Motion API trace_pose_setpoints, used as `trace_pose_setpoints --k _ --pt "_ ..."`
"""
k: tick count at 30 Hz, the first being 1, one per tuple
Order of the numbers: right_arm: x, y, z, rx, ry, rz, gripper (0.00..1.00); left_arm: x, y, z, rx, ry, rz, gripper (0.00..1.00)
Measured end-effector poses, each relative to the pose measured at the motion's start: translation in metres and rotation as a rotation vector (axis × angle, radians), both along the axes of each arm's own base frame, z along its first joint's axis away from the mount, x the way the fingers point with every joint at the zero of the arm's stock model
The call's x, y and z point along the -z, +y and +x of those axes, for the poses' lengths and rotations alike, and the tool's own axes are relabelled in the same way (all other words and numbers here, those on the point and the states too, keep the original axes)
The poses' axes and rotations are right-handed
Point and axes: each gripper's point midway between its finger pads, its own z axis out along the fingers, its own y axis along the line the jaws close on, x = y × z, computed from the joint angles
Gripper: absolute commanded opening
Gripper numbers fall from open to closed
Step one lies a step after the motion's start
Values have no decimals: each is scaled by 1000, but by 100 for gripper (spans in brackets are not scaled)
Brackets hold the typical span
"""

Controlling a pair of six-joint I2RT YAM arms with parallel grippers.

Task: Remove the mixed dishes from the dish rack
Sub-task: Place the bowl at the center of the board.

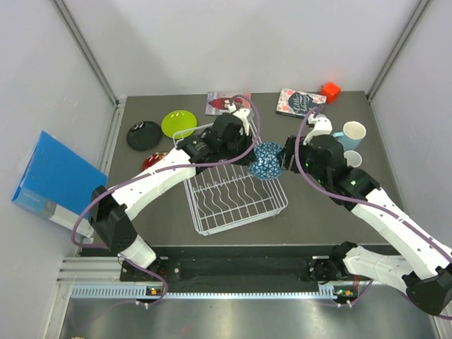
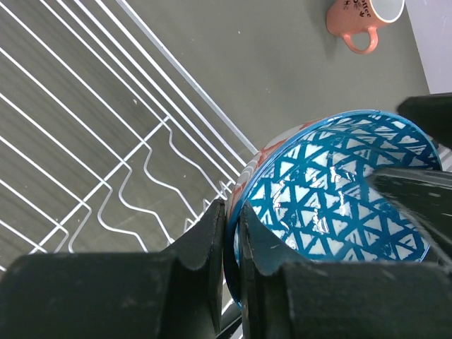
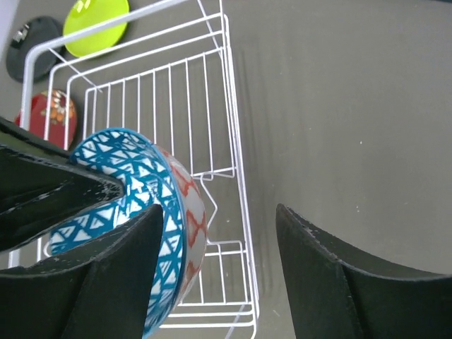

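The left pincer (image 2: 232, 219) is clamped tight on the rim of the round blue-patterned ceramic bowl (image 2: 332, 191), 1 finger inside and 1 outside. It holds the bowl tilted over the edge of the large white wire dish rack (image 2: 106, 141). The right pincer (image 3: 219, 226) gapes wide and grips nothing; the bowl sits just beside its left finger (image 3: 127, 268). Beyond the rack from the right pincer, 3 dishes lie on the dark desk (image 3: 353, 106): the lime green plate (image 3: 97, 25), the black plate (image 3: 32, 46) and the red patterned plate (image 3: 46, 116). The small salmon-pink cup (image 2: 360, 18) stands well ahead of the left pincer.
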Motion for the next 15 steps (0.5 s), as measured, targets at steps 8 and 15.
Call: trace_pose_setpoints --k 8,15 --pt "28 15 9 -52 81 -63 0 0 0 0 2 -3 4 0" --pt "28 14 13 -44 83 -85 0 -3 -2 1 -7 -24 4 60"
